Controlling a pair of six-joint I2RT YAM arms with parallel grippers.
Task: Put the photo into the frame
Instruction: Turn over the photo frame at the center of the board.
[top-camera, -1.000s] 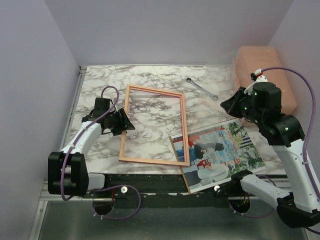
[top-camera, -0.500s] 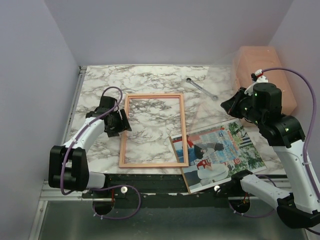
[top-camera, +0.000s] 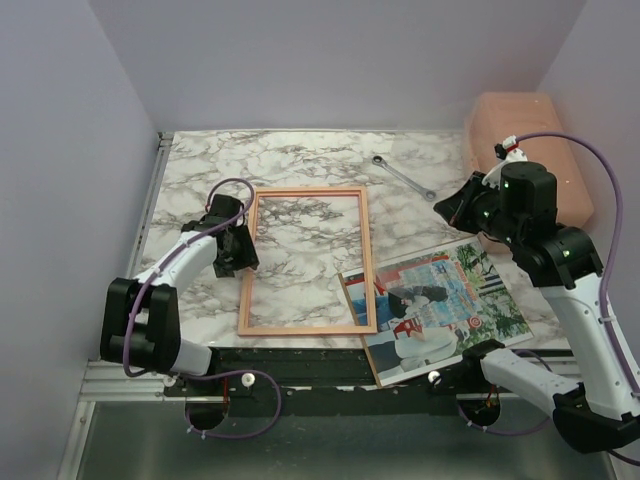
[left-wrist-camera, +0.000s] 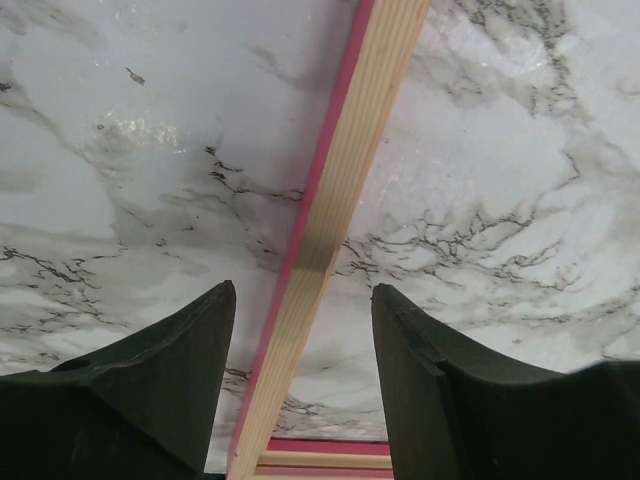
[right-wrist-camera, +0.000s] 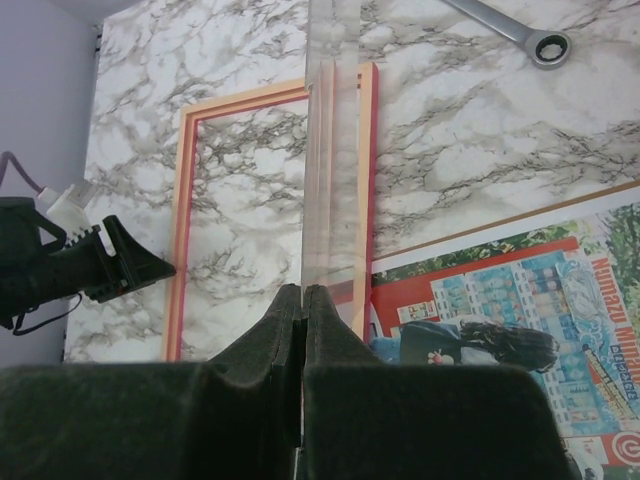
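The frame (top-camera: 247, 270) lies face down on the marble table, pale wood side up, with its pink edge showing in the left wrist view (left-wrist-camera: 340, 180). My left gripper (top-camera: 240, 250) is open, its fingers either side of the frame's left rail (left-wrist-camera: 303, 290). The photo (top-camera: 440, 300) lies picture side up at the front right, and the frame's near right corner overlaps its left edge. My right gripper (top-camera: 450, 207) is shut on a clear pane (right-wrist-camera: 330, 150) and holds it edge-on above the frame (right-wrist-camera: 180, 220) and the photo (right-wrist-camera: 500, 300).
A metal wrench (top-camera: 403, 178) lies at the back of the table, also in the right wrist view (right-wrist-camera: 510, 30). A pink box (top-camera: 525, 140) stands at the back right. A thin brown edge (right-wrist-camera: 500, 215) shows under the photo's far side.
The frame has turned from tilted to square with the table. My left gripper has moved along its left rail. My right gripper, with the clear pane, has shifted slightly left.
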